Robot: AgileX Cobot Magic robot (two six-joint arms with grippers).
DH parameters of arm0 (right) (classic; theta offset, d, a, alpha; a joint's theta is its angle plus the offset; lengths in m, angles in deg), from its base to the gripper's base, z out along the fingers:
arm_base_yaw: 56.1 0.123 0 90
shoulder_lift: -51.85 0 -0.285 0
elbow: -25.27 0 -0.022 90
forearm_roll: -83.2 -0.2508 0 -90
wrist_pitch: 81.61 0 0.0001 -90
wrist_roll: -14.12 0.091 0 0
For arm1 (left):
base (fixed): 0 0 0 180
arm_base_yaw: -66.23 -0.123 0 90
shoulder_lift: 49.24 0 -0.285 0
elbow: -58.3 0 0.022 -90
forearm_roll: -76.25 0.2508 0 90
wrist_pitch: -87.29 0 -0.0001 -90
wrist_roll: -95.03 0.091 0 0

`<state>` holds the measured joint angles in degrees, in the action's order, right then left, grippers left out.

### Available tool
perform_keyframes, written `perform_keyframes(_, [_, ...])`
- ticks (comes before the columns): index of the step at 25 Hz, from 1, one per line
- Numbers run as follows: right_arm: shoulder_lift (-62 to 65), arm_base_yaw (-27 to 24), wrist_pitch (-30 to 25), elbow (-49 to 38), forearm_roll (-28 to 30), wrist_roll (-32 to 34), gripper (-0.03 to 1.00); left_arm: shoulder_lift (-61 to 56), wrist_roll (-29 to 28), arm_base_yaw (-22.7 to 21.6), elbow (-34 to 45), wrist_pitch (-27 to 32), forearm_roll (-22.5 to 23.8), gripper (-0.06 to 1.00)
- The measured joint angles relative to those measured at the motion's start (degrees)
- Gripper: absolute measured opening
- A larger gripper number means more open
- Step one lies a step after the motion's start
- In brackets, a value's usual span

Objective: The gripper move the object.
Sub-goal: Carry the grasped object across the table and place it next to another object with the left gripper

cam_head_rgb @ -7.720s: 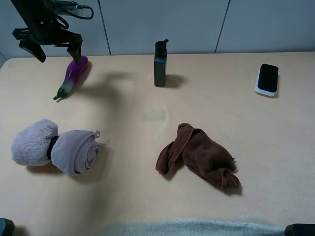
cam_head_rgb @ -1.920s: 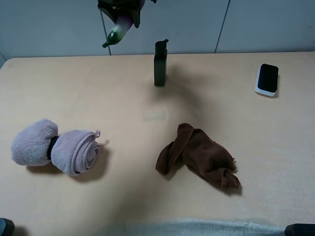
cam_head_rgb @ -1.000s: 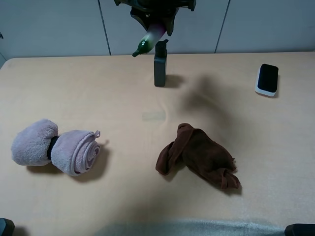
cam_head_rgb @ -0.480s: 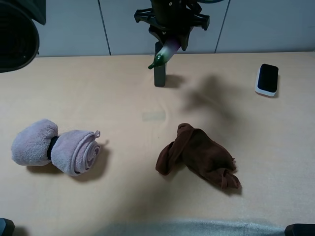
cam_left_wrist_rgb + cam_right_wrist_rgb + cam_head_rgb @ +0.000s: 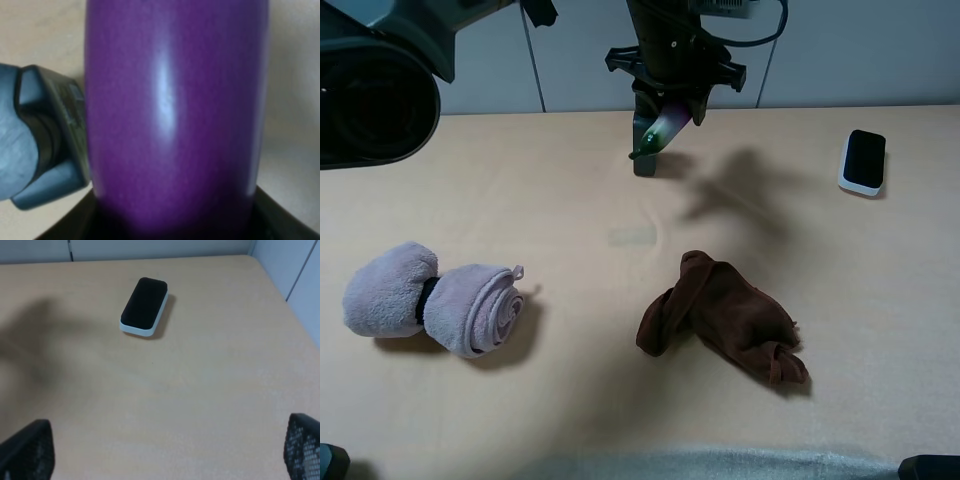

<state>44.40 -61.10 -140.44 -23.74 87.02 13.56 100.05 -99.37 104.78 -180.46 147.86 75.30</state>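
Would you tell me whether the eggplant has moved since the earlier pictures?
Yes: the eggplant travelled rightward, carried by the left tool, and now overlaps the dark bottle.

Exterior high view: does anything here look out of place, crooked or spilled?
Nothing is spilled or damaged. The brown cloth lies crumpled near the front of the table, and the eggplant hangs tilted in the left gripper, hiding part of the dark bottle.

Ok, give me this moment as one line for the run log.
left gripper: shut on eggplant, airborne | eggplant: overlaps dark bottle in high view | right gripper: open, empty, black-and-white device in its view
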Motion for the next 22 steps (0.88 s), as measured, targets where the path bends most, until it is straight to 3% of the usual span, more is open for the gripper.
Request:
perform_keyframes(10, [0.00, 0.00, 0.00, 0.00, 0.00, 0.00, 0.69, 3.17, 1.80, 1.68, 0.00, -1.81, 0.49, 0.47])
perform_keyframes(22, [0.00, 0.00, 0.00, 0.00, 0.00, 0.00, 0.69, 4.00, 2.14, 3.41, 0.00, -2.20, 4.74, 0.47])
